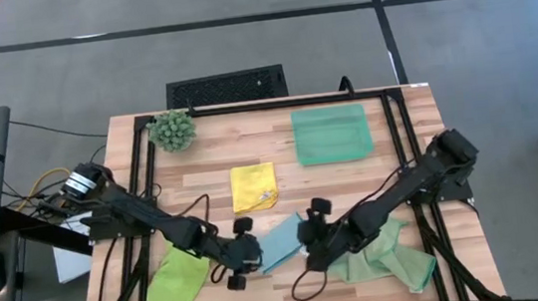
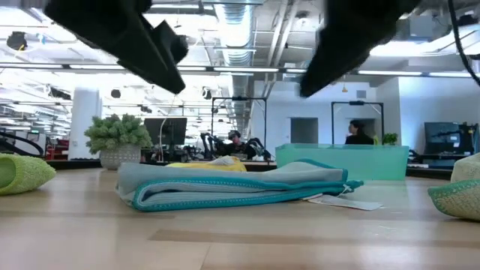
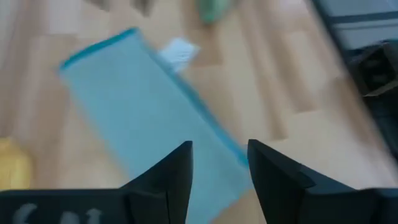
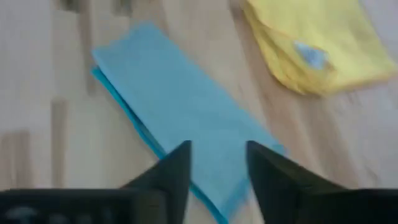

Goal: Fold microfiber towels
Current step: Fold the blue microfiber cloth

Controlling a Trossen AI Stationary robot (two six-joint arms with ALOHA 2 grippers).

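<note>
Wrist views: blue towel (image 3: pixel 149 106) beyond fingers (image 3: pixel 171 180)

Place: it was a big office lab.
Clues: long ceiling lights (image 2: pixel 67 66), computer screens (image 2: pixel 444 137), a person (image 2: pixel 358 133) far past the fingers.

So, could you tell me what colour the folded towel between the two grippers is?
Light blue towel with a darker teal edge; the right wrist view shows it best.

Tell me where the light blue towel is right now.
In the high view, the light blue towel lies folded near the table's front centre, between the left tool and right tool, just below the yellow towel.
</note>
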